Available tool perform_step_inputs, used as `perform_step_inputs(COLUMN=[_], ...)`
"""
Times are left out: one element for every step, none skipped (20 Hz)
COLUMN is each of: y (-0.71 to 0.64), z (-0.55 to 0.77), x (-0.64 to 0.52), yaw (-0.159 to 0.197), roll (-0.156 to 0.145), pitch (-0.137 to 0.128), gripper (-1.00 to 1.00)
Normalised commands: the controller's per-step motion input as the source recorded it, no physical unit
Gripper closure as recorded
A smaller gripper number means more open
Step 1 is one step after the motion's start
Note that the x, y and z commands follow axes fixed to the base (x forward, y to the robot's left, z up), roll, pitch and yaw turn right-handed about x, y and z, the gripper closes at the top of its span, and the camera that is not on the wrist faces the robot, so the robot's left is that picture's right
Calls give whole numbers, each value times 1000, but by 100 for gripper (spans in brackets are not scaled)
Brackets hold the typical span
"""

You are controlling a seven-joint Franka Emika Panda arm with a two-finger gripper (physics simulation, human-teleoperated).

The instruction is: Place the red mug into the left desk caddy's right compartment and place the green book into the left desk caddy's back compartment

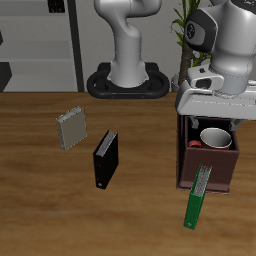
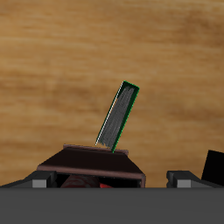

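Note:
The dark maroon left desk caddy [image 1: 186,160] lies directly under my gripper [image 1: 212,121]. Inside one of its low cells, just beneath the hand, the red mug [image 1: 215,137] stands upright and shows its white inside. The green book [image 1: 197,200] is upright. It stands on the table just in front of the caddy. In the wrist view the green book [image 2: 118,115] sticks out past the caddy [image 2: 92,162]. My gripper [image 2: 109,180] is open, its fingers [image 2: 39,182] wide apart and holding nothing.
A black book [image 1: 106,160] lies mid-table, and its corner [image 2: 214,164] shows in the wrist view. A grey book [image 1: 72,128] sits farther back beside it. The robot base [image 1: 128,80] and a plant [image 1: 184,30] are behind the caddy.

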Motion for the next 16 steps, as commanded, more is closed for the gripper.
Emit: perform_step_inputs(y=[120, -29, -24, -25, -115, -89, -153, 0, -22, -84, -6, -93, 18, -63, 20, -10], z=[-187, -224, -121, -117, -116, -137, -311, 0, -134, -164, -65, -313, -369, -195, -13, -175], x=[199, 235, 274, 243, 262, 227, 460, 0, 51, 269, -123, 182, 120, 65, -25, 105], yaw=[40, 7, -7, 8, -10, -20, 20, 0, -22, 10, 0, -76, -47, -17, 0, -49], roll=[78, 46, 20, 86, 37, 8, 52, 0, 57, 37, 0, 22, 122, -2, 0, 68], pitch=[-50, -2, -14, -33, 5, -41, 7, 0, -81, -59, 0, -13, -136, -49, 0, 2], gripper=[-100, -100, -100, -100, -100, -100, -100, -100, -100, -100, -100, -100, -100, -100, -100, -100])
